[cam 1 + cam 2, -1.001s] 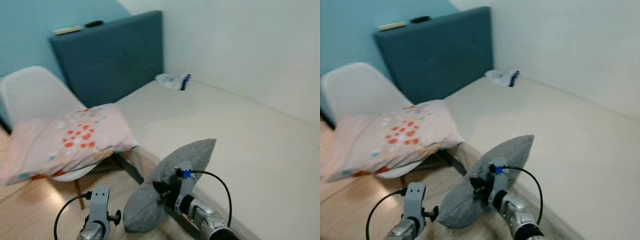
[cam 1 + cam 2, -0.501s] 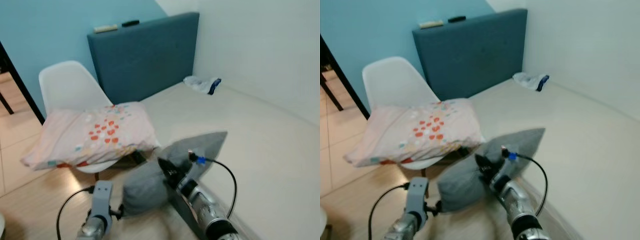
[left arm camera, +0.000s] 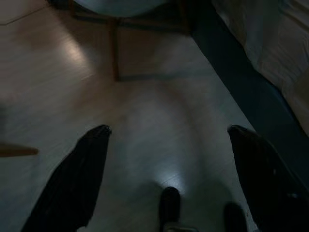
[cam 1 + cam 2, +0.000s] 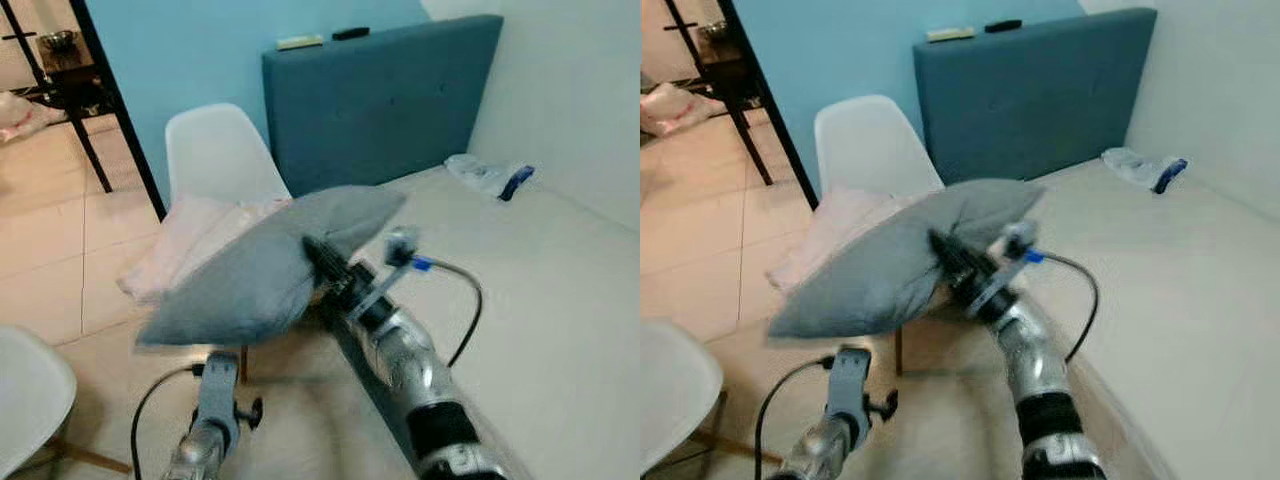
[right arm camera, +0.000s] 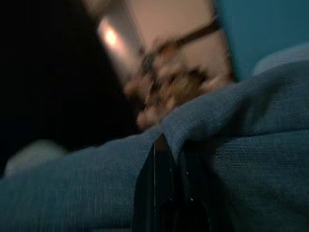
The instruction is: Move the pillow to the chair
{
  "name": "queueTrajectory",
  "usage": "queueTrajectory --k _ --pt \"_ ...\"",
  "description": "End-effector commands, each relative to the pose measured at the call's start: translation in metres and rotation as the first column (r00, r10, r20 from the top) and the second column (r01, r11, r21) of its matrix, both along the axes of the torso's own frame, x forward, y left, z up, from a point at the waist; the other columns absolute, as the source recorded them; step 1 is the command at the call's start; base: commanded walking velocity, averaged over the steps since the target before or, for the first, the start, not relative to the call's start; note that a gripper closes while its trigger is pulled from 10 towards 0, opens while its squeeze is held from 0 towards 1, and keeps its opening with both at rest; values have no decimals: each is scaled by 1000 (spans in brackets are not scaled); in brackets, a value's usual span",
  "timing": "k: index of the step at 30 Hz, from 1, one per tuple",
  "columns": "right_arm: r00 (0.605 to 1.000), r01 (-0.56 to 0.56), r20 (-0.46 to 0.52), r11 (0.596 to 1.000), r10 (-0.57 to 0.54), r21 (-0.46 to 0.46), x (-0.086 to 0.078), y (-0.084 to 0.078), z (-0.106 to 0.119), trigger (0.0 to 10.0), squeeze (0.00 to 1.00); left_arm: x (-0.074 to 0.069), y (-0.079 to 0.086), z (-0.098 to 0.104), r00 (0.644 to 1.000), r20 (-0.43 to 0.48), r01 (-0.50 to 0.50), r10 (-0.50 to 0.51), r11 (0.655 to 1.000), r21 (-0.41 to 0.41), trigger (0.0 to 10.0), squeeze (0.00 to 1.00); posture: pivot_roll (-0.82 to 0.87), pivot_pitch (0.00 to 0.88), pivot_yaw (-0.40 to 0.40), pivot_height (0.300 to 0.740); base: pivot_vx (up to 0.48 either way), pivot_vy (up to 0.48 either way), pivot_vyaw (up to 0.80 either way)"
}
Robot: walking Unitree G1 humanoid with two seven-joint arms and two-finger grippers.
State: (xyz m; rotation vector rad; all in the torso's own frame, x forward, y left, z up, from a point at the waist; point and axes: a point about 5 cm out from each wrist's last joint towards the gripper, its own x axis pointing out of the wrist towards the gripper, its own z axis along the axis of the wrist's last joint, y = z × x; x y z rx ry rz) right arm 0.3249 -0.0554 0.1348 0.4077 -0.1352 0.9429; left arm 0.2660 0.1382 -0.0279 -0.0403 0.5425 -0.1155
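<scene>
Lifted since a second ago, the grey pillow [image 4: 262,272] now hangs in the air in front of the white chair [image 4: 219,160].
Right gripper [image 4: 318,258] pinches the pillow's edge between closed fingers; a pink pillow [image 4: 190,236] already lies on the chair's seat, beside the bed [image 4: 560,290] edge. Left gripper [image 3: 169,140] hangs low over the floor, fingers spread wide and empty.

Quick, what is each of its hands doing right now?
Left hand: open, holding nothing, low over the floor.
Right hand: closed on the grey pillow, held up in front of the white chair.
</scene>
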Motion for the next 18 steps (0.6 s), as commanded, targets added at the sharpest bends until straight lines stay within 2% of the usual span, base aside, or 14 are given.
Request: queueTrajectory --k 1,3,14,18 --pt "1000 2 20 996 0 -90 -1 10 -6 10000 0 5 4 5 999 39 -11 11 1000 14 10000 0 2 0 -4 740 0 0 738" --pt "998 69 -4 992 -69 -107 -1 6 -9 10000 0 9 4 10 997 70 -22 22 1000 3 10000 0 1 0 -2 740 0 0 716" --pt "986 161 -12 975 -165 -155 0 -6 -15 10000 0 10 16 12 995 86 -57 55 998 16 10000 0 1 0 2 740 0 0 718" --pt "985 170 -8 968 -175 -185 1 -7 -18 10000 0 9 15 11 996 81 -50 49 999 13 10000 0 0 0 1 740 0 0 719"
